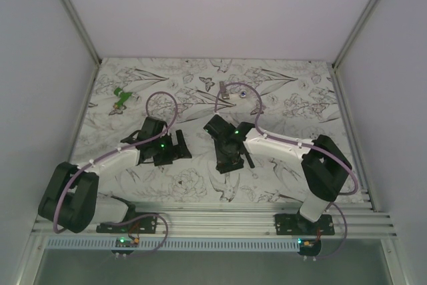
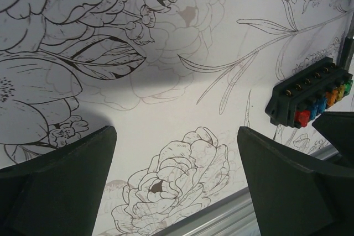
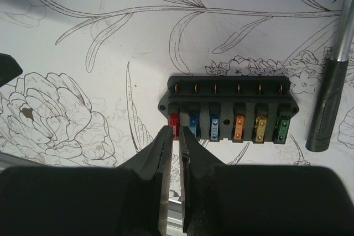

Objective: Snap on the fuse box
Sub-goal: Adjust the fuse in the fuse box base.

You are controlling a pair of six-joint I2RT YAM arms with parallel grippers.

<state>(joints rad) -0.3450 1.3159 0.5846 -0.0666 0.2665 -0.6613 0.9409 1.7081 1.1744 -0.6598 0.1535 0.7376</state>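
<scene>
Six coloured fuses (image 3: pixel 239 127) sit in the fuse box (image 3: pixel 228 89).

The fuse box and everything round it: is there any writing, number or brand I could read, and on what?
No text can be read anywhere.
Fuse box: no legible label. Any marks on its coloured fuses are too small to read.
Table cover: only drawings, no words.
Hammer: no lettering visible.
</scene>
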